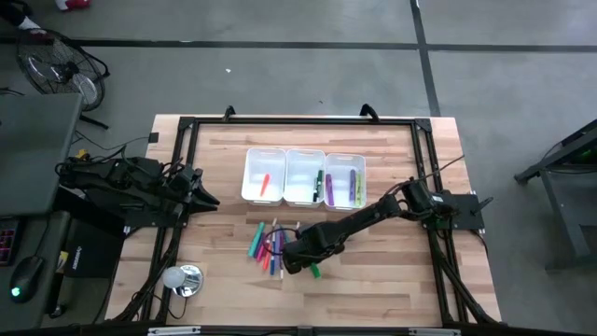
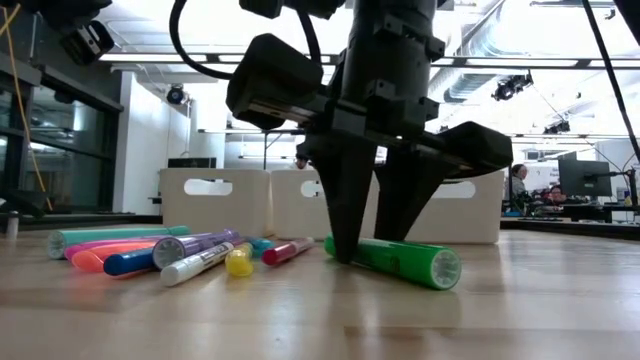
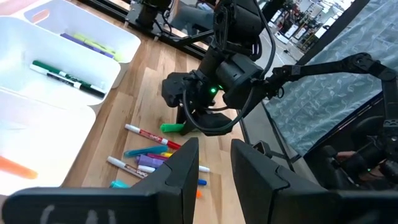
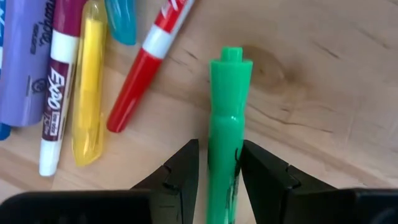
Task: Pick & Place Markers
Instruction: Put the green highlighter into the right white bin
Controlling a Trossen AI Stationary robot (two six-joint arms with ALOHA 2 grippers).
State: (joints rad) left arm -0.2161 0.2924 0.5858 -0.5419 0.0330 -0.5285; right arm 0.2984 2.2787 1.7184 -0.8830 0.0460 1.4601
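Right gripper (image 4: 219, 163) fingers straddle the green marker (image 4: 225, 118) lying on the table (image 4: 323, 93); left fingers (image 3: 186, 171) spread.

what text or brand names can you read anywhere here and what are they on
"EXPO": on the white barrel of the dark red-capped marker, right wrist view.
Print on the purple marker: cut off, unreadable.
White print on the red marker: cropped, unreadable.
Dark print on the green marker between the right gripper fingers: hidden.
Markers in the white bins: too small to read.
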